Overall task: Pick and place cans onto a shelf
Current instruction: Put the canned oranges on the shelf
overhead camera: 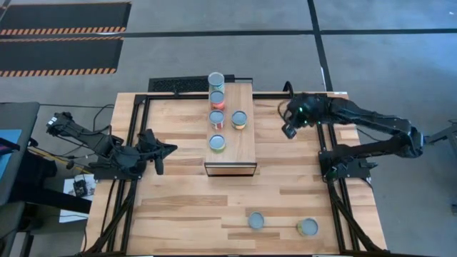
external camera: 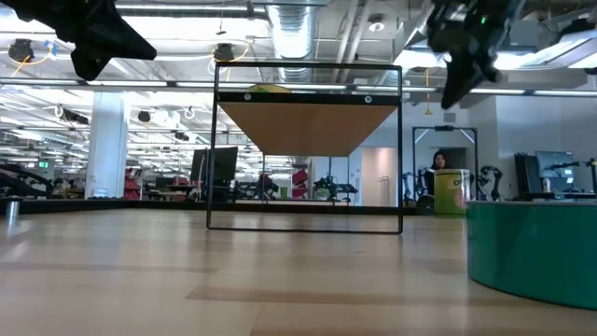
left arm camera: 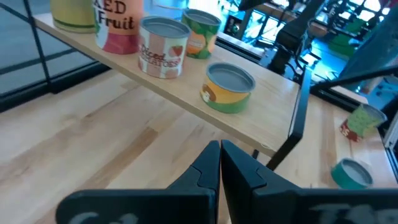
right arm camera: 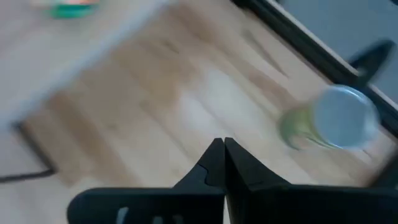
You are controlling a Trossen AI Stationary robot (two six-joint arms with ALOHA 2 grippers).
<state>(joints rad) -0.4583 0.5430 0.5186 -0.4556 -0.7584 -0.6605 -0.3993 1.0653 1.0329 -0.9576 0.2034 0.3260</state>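
Note:
The shelf (overhead camera: 243, 146) is a light-wood box at the table's middle. Several cans stand upright on its top, among them a yellow-green one (overhead camera: 217, 143) nearest its dark end, which also shows in the left wrist view (left arm camera: 229, 87). Two more cans (overhead camera: 256, 221) (overhead camera: 308, 227) stand on their bases near the table's front edge. My left gripper (overhead camera: 166, 150) (left arm camera: 220, 163) is shut and empty, left of the shelf and pointing at it. My right gripper (overhead camera: 289, 130) (right arm camera: 221, 155) is shut and empty in the air right of the shelf; a blurred can (right arm camera: 336, 121) lies beyond it.
A black metal frame (overhead camera: 128, 143) runs along the table's left, right and far sides. In the low view one green can (external camera: 532, 252) stands large at the right. Bare wood lies between the shelf and the two front cans.

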